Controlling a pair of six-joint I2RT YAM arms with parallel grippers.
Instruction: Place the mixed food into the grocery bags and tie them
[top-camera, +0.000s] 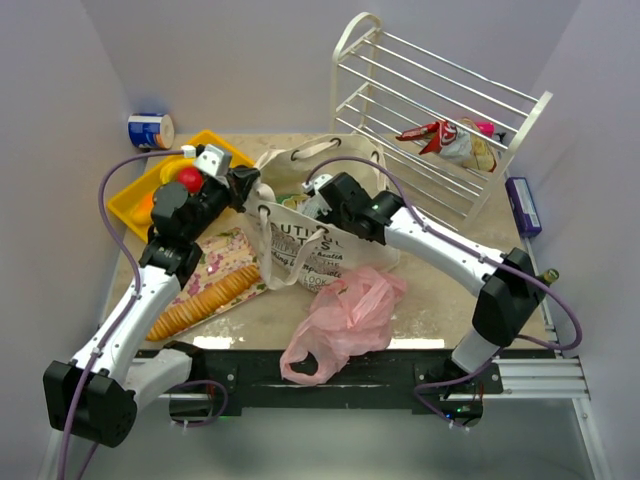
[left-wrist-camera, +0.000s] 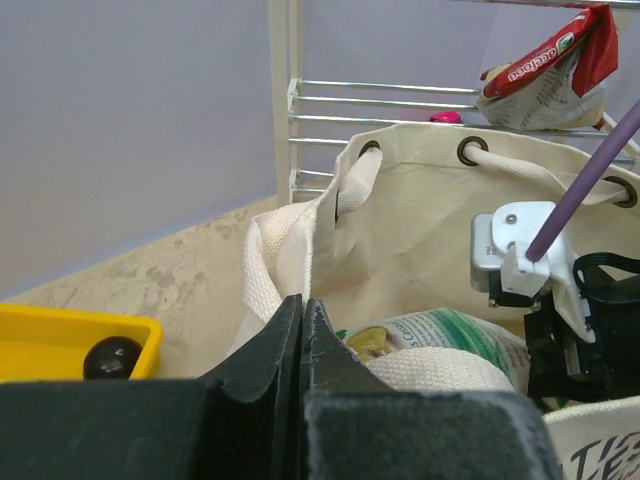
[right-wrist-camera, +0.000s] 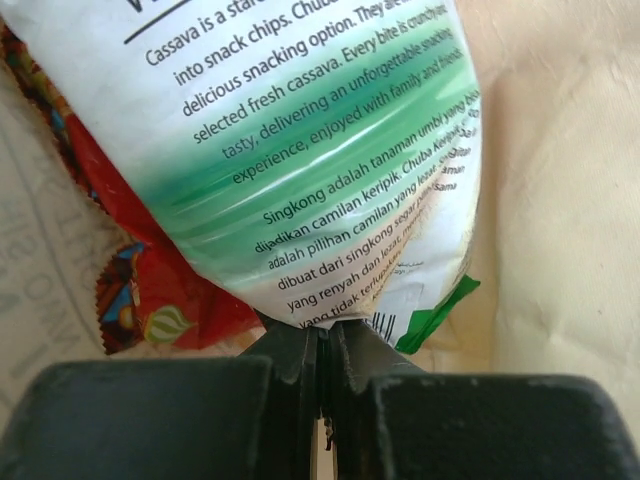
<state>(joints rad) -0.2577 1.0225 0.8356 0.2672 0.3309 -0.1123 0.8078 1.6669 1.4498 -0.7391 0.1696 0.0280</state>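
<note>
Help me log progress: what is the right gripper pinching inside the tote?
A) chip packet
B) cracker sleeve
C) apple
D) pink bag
A: the right wrist view shows the right gripper shut on the bottom edge of the chip packet, with the tote fabric behind.

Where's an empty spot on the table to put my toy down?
Bare table lies between the pink bag and the right arm's base, and a smaller strip between the cracker sleeve and the pink bag. It's crowded at the back left, with the yellow tray, the tote and both arms.
</note>
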